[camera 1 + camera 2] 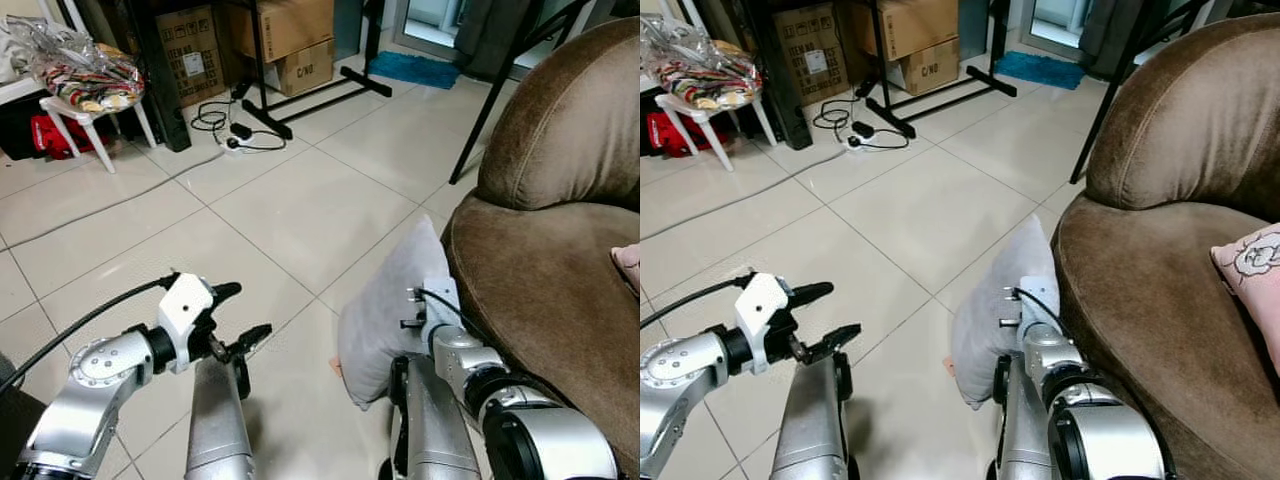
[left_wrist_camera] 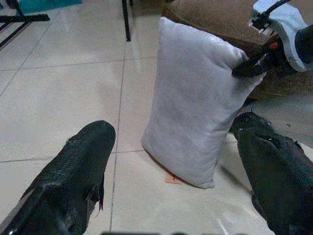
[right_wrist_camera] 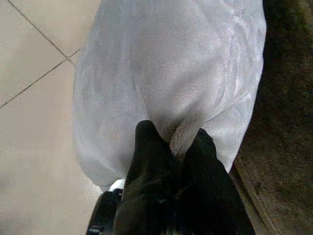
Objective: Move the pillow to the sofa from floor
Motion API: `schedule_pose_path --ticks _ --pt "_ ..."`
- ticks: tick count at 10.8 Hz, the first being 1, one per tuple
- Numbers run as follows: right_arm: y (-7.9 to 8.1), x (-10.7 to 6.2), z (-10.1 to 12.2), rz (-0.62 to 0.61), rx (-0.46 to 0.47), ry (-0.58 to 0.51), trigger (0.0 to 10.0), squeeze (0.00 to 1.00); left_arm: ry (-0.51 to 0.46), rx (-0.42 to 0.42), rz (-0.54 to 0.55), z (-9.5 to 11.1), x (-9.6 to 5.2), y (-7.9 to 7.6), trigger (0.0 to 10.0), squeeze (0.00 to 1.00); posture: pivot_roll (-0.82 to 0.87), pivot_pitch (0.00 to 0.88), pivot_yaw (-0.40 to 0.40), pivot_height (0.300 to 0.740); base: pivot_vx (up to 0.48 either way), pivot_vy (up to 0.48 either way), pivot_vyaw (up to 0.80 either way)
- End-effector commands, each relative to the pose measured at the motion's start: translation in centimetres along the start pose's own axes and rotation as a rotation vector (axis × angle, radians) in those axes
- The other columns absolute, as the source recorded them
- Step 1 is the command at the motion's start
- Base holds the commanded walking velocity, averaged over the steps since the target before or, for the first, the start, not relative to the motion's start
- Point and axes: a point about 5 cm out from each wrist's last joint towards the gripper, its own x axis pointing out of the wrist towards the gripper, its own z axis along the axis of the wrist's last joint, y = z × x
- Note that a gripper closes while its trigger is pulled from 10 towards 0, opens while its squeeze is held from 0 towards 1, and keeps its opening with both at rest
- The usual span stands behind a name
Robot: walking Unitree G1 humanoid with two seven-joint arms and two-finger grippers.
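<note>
A pale grey pillow (image 1: 385, 300) stands upright on the tiled floor, leaning against the front of the brown sofa (image 1: 540, 270). My right gripper (image 3: 172, 134) is shut on a fold of the pillow's fabric near its upper edge, on the sofa side. The left wrist view shows that black finger (image 2: 247, 68) pinching the pillow's (image 2: 195, 103) top corner. My left gripper (image 1: 245, 312) hangs open over the floor to the left of the pillow, apart from it, with nothing between its fingers.
A pink cushion (image 1: 1252, 260) lies on the sofa seat at the right. At the back stand cardboard boxes (image 1: 290, 30), a black stand (image 1: 300, 100), a power strip with cables (image 1: 235, 130), a white stool with a bag (image 1: 85, 75) and a blue mat (image 1: 410, 70).
</note>
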Motion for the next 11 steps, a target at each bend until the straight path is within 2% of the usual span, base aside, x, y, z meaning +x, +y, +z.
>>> schedule_pose_path --ticks 1,2,3,4,5,6,7,8,9,10,11 --pt "0.6 0.0 0.8 0.043 0.051 -0.045 0.0 0.0 0.0 0.011 0.009 -0.1 0.1 0.2 10.0 0.0 0.13 0.0 -0.03 0.476 0.0 0.0 0.0" --pt "1.0 -0.1 1.7 0.075 0.107 -0.097 0.0 0.0 -0.003 0.009 0.014 -0.1 0.2 0.2 10.0 0.0 0.12 0.0 -0.029 0.476 0.0 0.0 0.0" --pt "2.4 -1.0 4.8 0.214 0.172 -0.28 0.0 0.0 -0.027 -0.012 0.009 0.0 0.4 0.1 10.0 0.0 0.09 0.0 -0.021 0.476 0.0 0.0 0.0" --pt "2.6 -1.6 5.8 0.256 0.185 -0.336 0.0 0.0 -0.036 -0.018 0.01 0.0 0.5 0.1 10.0 0.0 0.08 0.0 -0.022 0.476 0.0 0.0 0.0" --pt "2.8 -4.5 8.2 0.334 0.212 -0.481 0.0 0.0 -0.056 -0.011 0.062 0.3 0.8 0.5 10.0 0.0 0.06 0.0 -0.02 0.476 0.0 0.0 0.0" --pt "2.8 -7.6 9.8 0.386 0.302 -0.582 1.2 0.0 -0.1 -0.006 0.144 1.0 1.0 0.8 10.0 0.0 0.04 0.0 -0.019 0.476 0.0 0.0 0.0" --pt "2.5 -9.6 10.4 0.376 0.254 -0.68 10.0 0.0 -0.159 0.026 0.216 2.3 0.3 0.5 10.0 0.0 0.03 0.0 -0.026 0.476 0.0 0.0 0.0" --pt "2.3 -10.6 10.4 0.376 0.229 -0.707 10.0 0.0 -0.184 0.063 0.266 3.5 -0.7 0.2 10.0 0.0 0.03 0.0 -0.026 0.476 0.0 0.0 0.0" --pt "1.7 -13.1 11.0 0.387 0.254 -0.775 10.0 0.0 -0.231 0.103 0.406 6.2 -1.9 0.1 10.0 0.0 0.02 0.0 -0.031 0.491 0.0 0.0 0.0" --pt "1.5 -13.7 11.2 0.381 0.263 -0.786 10.0 0.0 -0.24 0.113 0.429 6.6 -2.1 0.0 10.0 0.0 0.02 0.0 -0.035 0.501 0.0 0.0 0.0" --pt "1.0 -14.0 11.1 0.355 0.278 -0.771 10.0 0.0 -0.213 0.158 0.465 6.7 -1.8 -0.1 10.0 0.0 0.02 0.0 -0.043 0.516 0.0 0.0 0.0"
